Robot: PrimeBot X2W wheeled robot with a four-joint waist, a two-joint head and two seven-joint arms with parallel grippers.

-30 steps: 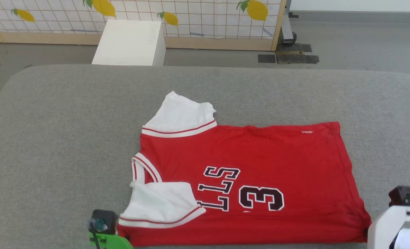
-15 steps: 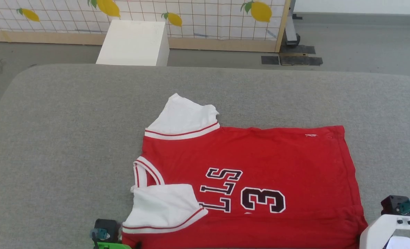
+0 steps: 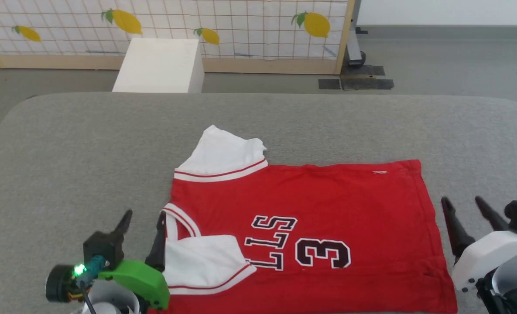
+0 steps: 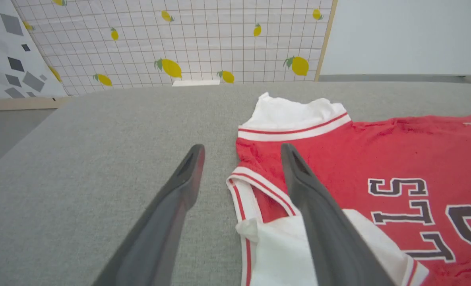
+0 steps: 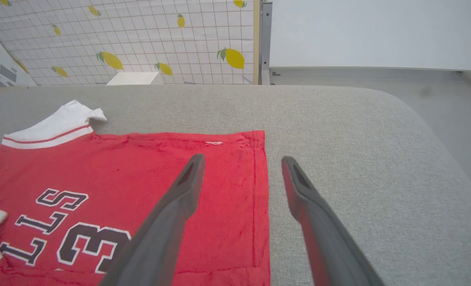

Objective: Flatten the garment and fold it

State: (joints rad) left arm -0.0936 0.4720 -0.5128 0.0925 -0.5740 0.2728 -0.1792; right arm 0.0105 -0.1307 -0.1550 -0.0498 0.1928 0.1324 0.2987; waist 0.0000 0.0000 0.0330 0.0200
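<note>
Garment [image 3: 302,218], a red jersey, lies flat on a grey desk [image 3: 66,152] between two pairs of dark fingers that pinch nothing. Left fingers [image 3: 159,244] are spread wide at the collar end, one by the near sleeve [image 3: 201,257], which is white and folded onto the chest, the other over bare desk. Right fingers [image 3: 454,231] are spread too, just beside the hem. Black lettering [image 3: 269,242] and a 3 [image 3: 323,253] face up. Far sleeve [image 3: 223,152] points away. Beyond stand a white box [image 3: 158,65] and a lemon-print screen [image 3: 241,26].

Left pincer [image 3: 145,213] went from shut to spread, fingers raised at shirt's [image 3: 328,196] 9 o'clock edge. Right pincer [image 3: 461,199] likewise, at 3 o'clock.
</note>
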